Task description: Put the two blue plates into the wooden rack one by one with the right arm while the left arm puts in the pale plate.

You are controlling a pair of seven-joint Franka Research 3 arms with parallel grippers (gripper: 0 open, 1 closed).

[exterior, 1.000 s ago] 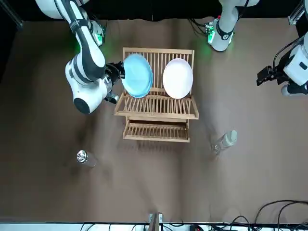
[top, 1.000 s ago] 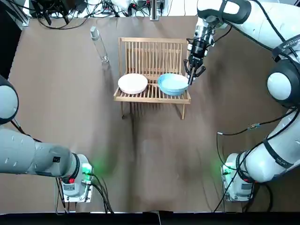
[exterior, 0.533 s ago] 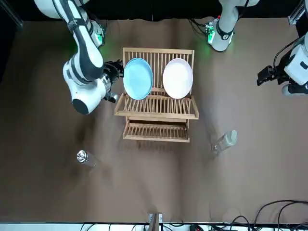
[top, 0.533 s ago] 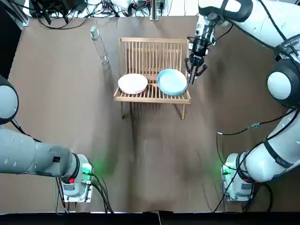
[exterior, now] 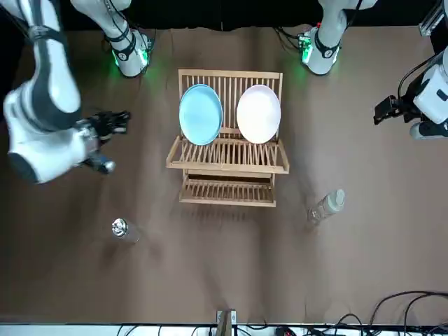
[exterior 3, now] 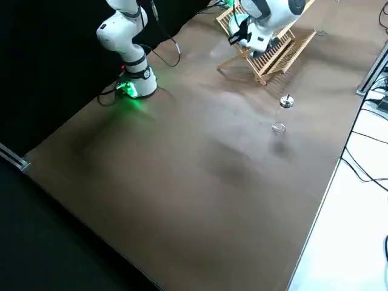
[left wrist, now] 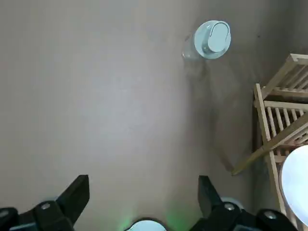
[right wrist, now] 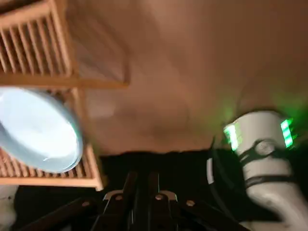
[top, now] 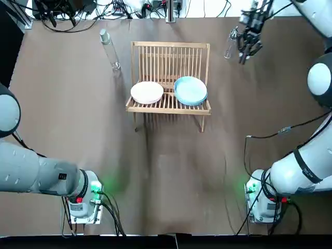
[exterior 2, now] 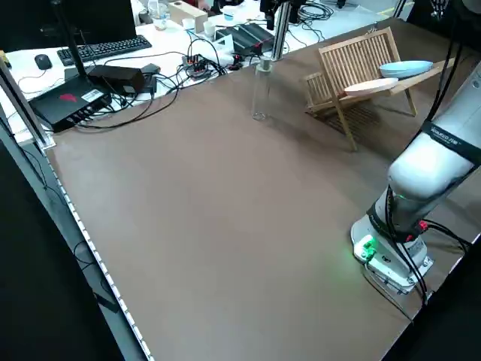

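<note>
Top view: overhead, straight down, whole table (top: pixel 171 171), arm bases (top: pixel 83 199) at the lower edge.
Front view: high, from across the table, facing the robot; shares the wooden rack (top: pixel 168 59) with the top view.
Side views: raised, diagonal, distant; rack at the far end.
Left wrist view: close, downward; rack corner, bottle (left wrist: pixel 211 39).
Right wrist view: close; rack edge, blue plate (right wrist: pixel 38 130), one of the arm bases.

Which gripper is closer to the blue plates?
Right. The right gripper is off the blue plates' end of the wooden rack; the left gripper is much farther, beyond the pale plate's side.
</note>
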